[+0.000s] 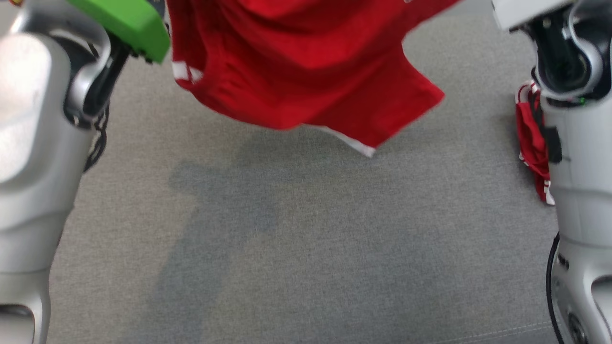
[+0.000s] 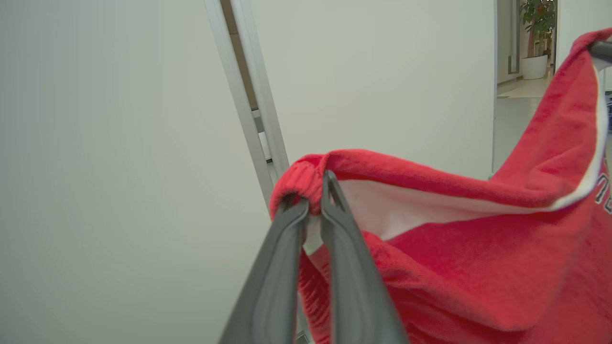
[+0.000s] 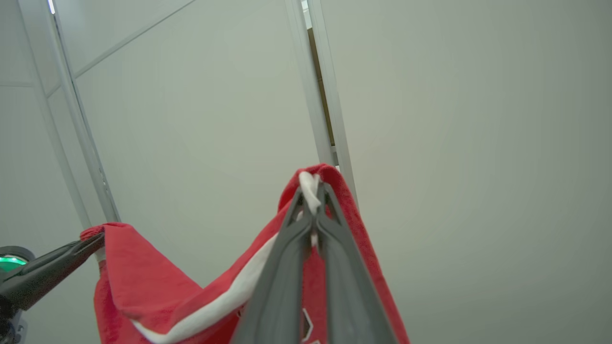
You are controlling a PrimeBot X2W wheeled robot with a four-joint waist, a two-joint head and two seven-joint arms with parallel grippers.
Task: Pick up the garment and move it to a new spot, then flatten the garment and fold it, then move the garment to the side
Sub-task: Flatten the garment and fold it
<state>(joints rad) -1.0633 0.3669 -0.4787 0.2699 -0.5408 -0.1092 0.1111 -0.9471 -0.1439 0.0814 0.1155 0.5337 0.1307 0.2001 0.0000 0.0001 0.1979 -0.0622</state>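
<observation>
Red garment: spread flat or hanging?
Hanging, not spread: the red garment sags in folds above the grey surface; left gripper and right gripper each pinch an edge.

Below me: grey fabric surface, dim shadow across its middle, stitched seam nr its front right corner. Ahead: pale wall panels w/ a metal strip btwn them. Far off: potted plant, white pot.

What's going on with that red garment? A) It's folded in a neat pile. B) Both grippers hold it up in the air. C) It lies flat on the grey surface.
B: the left gripper and the right gripper each pinch an edge of the red garment, hanging above the grey surface.
</observation>
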